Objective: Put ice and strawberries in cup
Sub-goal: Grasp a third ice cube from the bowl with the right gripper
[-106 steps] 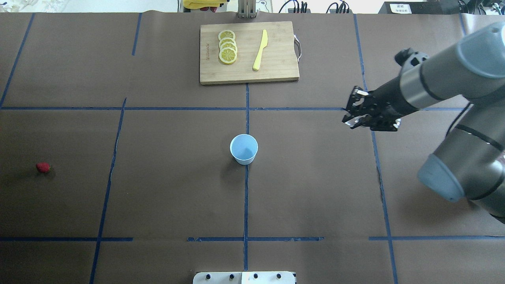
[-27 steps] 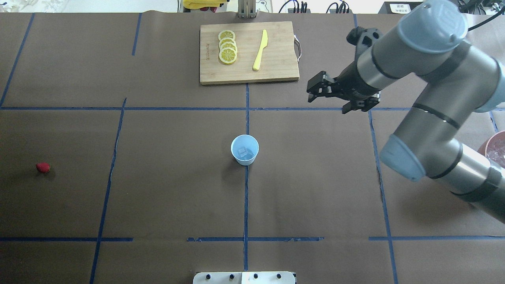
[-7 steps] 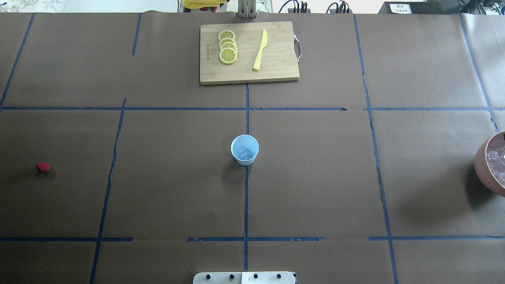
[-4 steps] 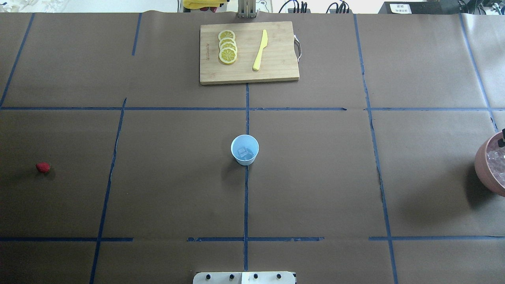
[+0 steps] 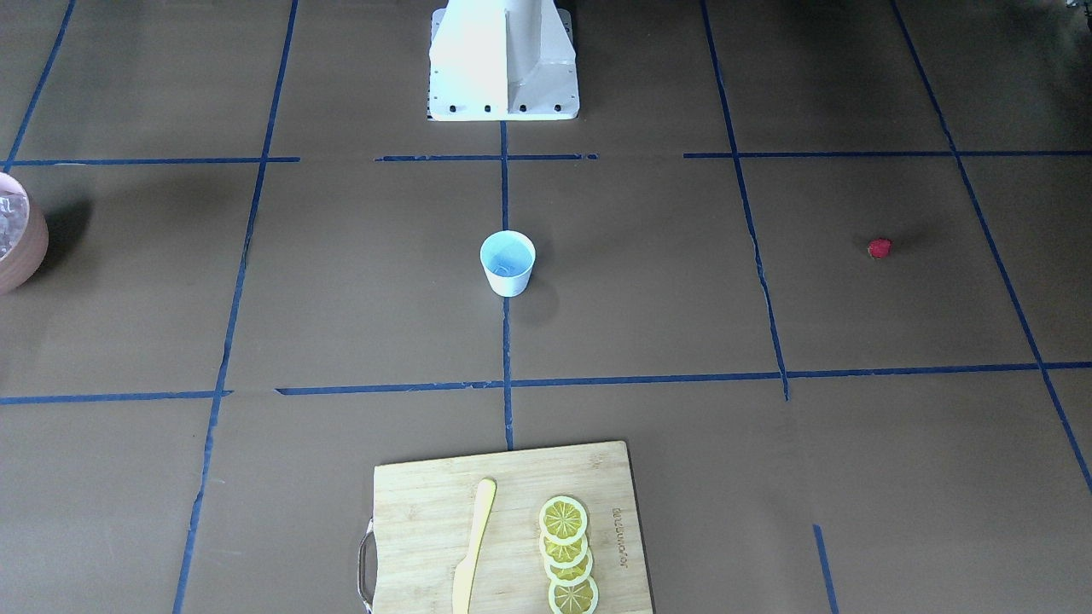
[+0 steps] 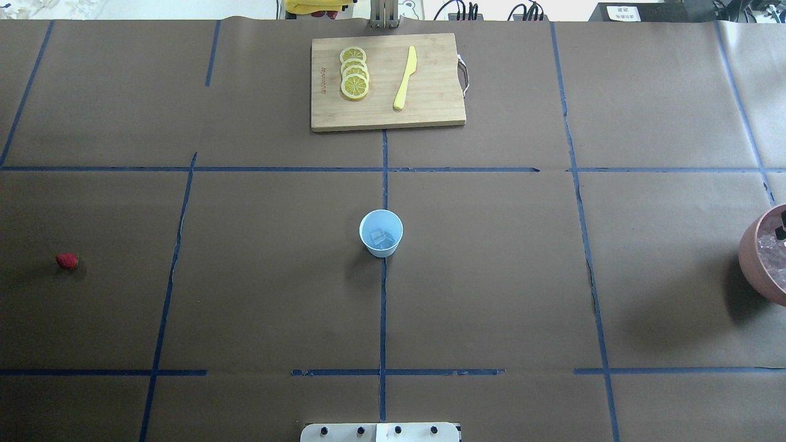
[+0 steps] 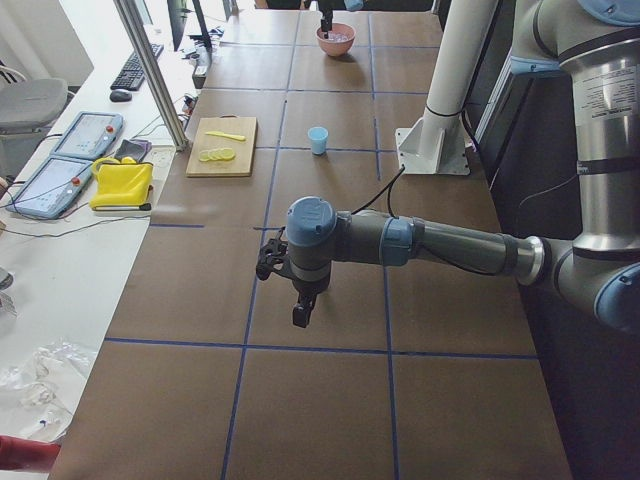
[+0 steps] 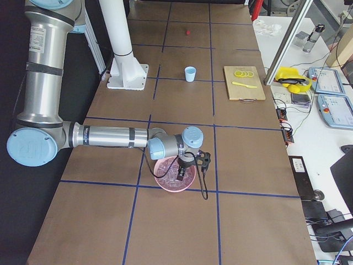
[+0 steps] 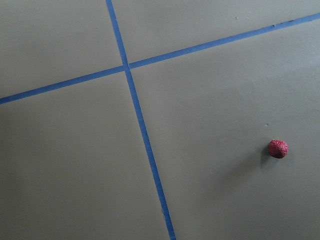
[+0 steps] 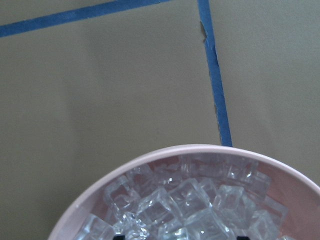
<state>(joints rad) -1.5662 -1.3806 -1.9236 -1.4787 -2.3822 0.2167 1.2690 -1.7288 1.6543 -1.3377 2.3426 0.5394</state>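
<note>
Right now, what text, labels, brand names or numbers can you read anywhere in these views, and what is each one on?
No text here can be read.
Brand mark engraved on the cutting board: too small to read.
White label on dark equipment behind the table: has print, too blurred to read.
Cup and bowl: no markings show.
</note>
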